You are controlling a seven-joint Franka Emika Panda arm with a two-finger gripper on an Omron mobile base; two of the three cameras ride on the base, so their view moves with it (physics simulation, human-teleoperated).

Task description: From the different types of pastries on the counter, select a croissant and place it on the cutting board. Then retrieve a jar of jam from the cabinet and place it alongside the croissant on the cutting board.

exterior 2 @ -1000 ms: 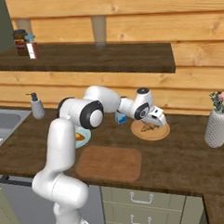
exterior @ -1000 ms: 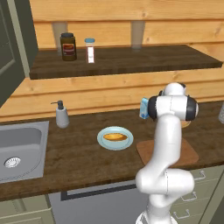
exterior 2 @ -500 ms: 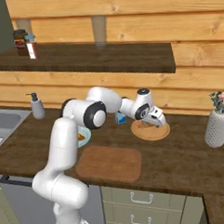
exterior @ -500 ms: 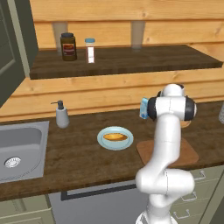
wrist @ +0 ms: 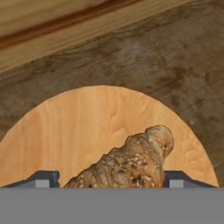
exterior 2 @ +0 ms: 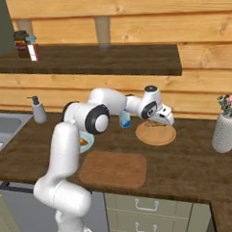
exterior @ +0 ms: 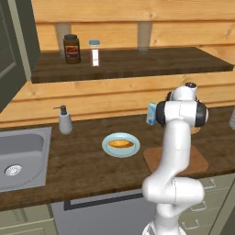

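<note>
Golden-brown speckled croissant (wrist: pixel 131 164) held above pale tan wood-grain plate (wrist: pixel 87 127).

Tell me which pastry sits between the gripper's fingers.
The croissant held above the round wooden plate: the gripper straddles it, one fingertip on each side. The oblong pastry lies on the blue plate, well apart.

On the desk (exterior 2: pixel 197 166), the cutting board (exterior 2: pixel 112 169) lies at the front edge. Behind it and to its right sits the round plate (exterior 2: pixel 156 133), with the croissant (wrist: pixel 127 164) held above it. A vase (exterior 2: pixel 225 131) stands right of the plate. Left of the board lies a dish (exterior: pixel 120 144) holding a pastry (exterior: pixel 120 143), with the sink (exterior: pixel 18 156) farther left.
</note>
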